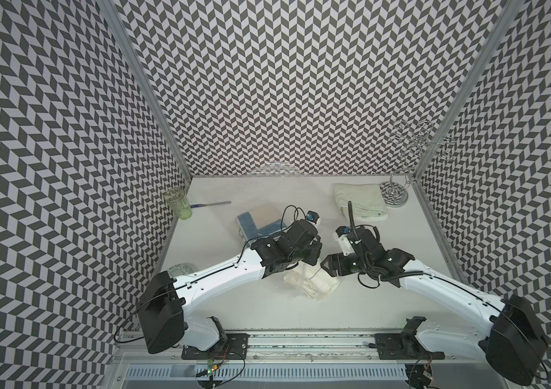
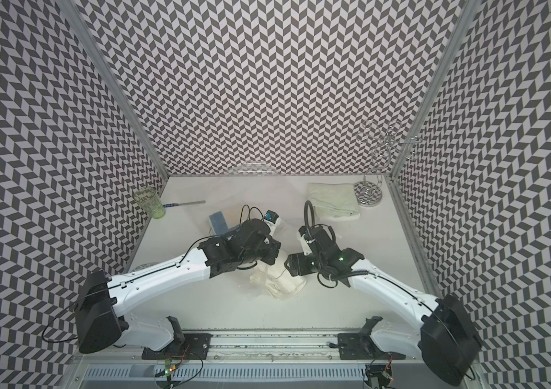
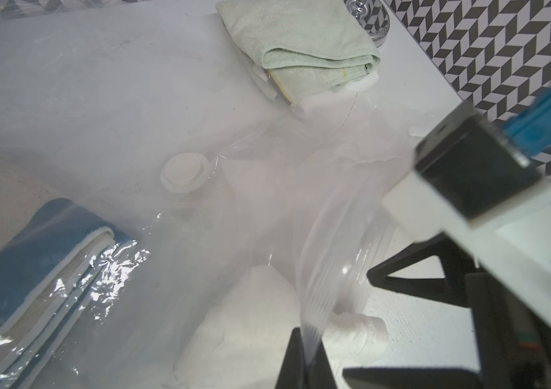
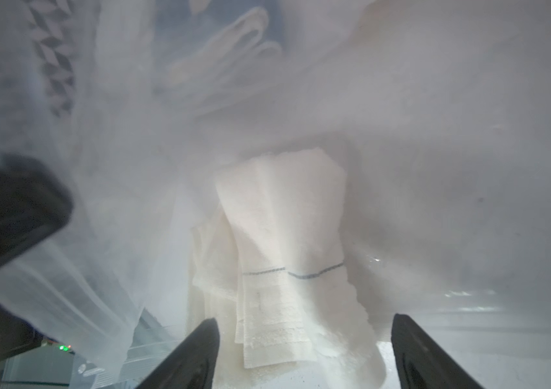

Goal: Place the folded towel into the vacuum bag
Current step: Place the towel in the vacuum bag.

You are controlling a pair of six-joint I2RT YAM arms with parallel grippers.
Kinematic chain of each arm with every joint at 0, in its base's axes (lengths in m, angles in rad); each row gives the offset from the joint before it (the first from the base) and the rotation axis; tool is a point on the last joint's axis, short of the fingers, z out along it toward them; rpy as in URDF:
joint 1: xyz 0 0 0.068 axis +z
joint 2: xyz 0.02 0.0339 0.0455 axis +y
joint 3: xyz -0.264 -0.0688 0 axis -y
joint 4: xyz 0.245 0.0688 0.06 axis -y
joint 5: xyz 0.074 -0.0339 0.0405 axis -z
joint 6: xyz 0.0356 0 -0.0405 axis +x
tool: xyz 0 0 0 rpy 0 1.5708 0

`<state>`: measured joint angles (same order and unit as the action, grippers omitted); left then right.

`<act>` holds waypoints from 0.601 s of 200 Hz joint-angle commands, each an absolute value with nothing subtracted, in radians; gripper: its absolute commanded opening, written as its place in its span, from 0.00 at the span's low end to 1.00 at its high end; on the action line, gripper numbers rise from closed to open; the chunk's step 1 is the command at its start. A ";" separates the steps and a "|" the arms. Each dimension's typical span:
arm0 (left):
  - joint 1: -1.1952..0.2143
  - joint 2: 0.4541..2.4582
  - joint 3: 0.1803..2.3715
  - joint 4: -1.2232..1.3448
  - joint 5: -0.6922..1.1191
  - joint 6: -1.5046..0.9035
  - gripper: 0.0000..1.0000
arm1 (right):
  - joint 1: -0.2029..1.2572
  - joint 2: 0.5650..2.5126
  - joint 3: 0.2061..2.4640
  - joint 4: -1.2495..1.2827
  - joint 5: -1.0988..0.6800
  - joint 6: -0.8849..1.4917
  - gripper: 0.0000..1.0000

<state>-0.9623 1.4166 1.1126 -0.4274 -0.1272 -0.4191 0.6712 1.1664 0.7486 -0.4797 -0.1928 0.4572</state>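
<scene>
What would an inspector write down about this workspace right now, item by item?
Surface: white table, no spills seen.
Job's things: clear vacuum bag spread on the table with a blue towel inside; white towel partly in its mouth.
Clutter: green towel, wire stand, glass, knife, patterned dish half hidden under the left arm.
Grippers: left gripper shut on the bag's film; right gripper open, fingers either side of the white towel.
Cables: black cables loop at both wrists.
Surroundings: chevron-patterned walls on three sides.
</scene>
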 commanded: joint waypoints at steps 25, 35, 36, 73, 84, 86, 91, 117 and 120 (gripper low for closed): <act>-0.969 1.407 1.106 -0.375 -0.093 -0.446 0.00 | 0.656 0.993 0.569 -0.484 -0.243 0.660 0.70; -0.969 1.413 1.105 -0.369 -0.085 -0.447 0.00 | 0.655 0.956 0.505 -0.411 -0.277 0.710 0.69; -0.969 1.413 1.105 -0.369 -0.085 -0.448 0.00 | 0.656 0.954 0.499 -0.402 -0.278 0.715 0.69; -0.975 1.434 1.106 -0.367 -0.073 -0.450 0.00 | 0.656 0.962 0.373 -0.218 -0.353 0.833 0.69; -0.976 1.437 1.101 -0.362 -0.070 -0.452 0.00 | 0.656 0.999 0.371 -0.203 -0.378 0.828 0.70; -0.976 1.436 1.100 -0.361 -0.069 -0.452 0.00 | 0.656 1.005 0.371 -0.198 -0.381 0.827 0.70; -0.978 1.438 1.097 -0.359 -0.069 -0.453 0.00 | 0.658 1.019 0.369 -0.180 -0.391 0.826 0.70; -0.983 1.449 1.095 -0.350 -0.063 -0.457 0.00 | 0.658 1.049 0.344 -0.107 -0.407 0.824 0.69; -0.983 1.450 1.097 -0.350 -0.063 -0.457 0.00 | 0.658 1.050 0.346 -0.105 -0.404 0.823 0.68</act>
<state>-0.9707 1.4361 1.1046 -0.3988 -0.0822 -0.4469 0.6579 1.0348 0.3561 -0.2485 -0.3683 0.7948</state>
